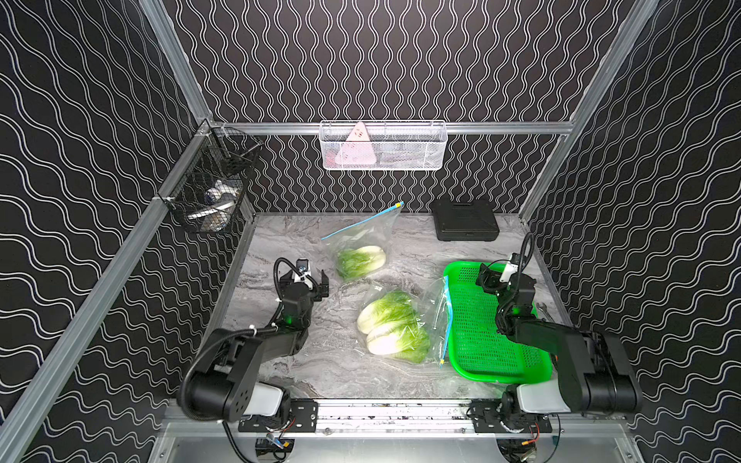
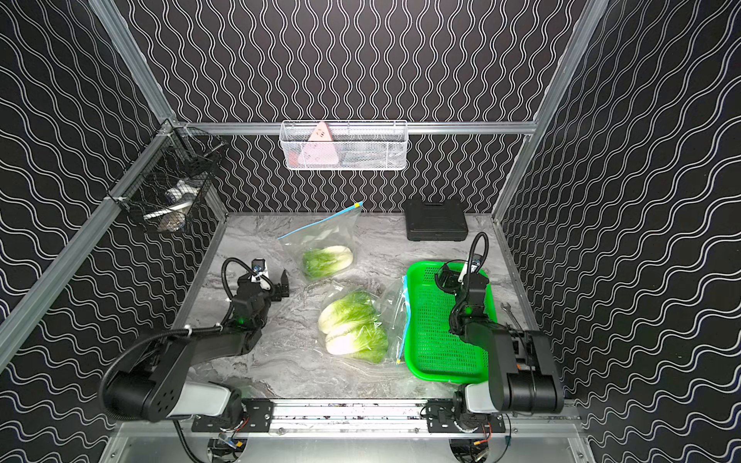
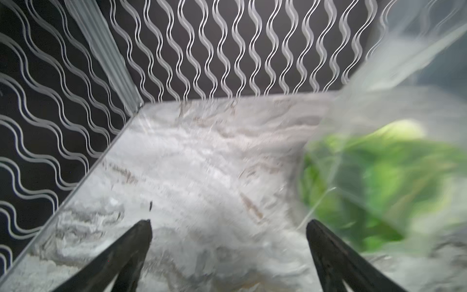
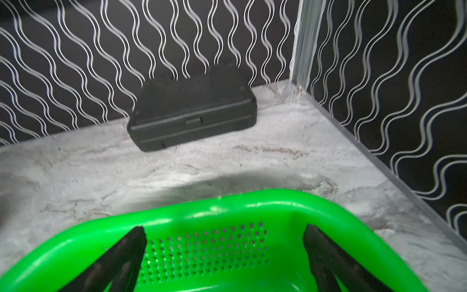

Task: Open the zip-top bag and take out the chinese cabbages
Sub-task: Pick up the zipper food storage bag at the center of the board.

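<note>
Two clear zip-top bags with blue zips lie on the marble table. The far bag (image 1: 363, 234) holds one chinese cabbage (image 1: 361, 260) and shows blurred in the left wrist view as cabbage (image 3: 379, 177). The near bag (image 1: 425, 316) holds two cabbages (image 1: 391, 326), and its zip edge (image 1: 447, 320) rests against the green tray. My left gripper (image 1: 316, 284) (image 3: 229, 223) is open and empty, just left of the far bag. Over the far end of the tray, my right gripper (image 1: 485, 276) (image 4: 225, 227) is open and empty.
The green perforated tray (image 1: 481, 373) (image 4: 227, 204) sits at the right front. A black case (image 1: 465, 220) (image 4: 192, 111) lies at the back right. A white basket (image 1: 383, 146) and a black wire basket (image 1: 208, 188) hang on the rails. A wrench (image 1: 543, 308) lies by the right wall.
</note>
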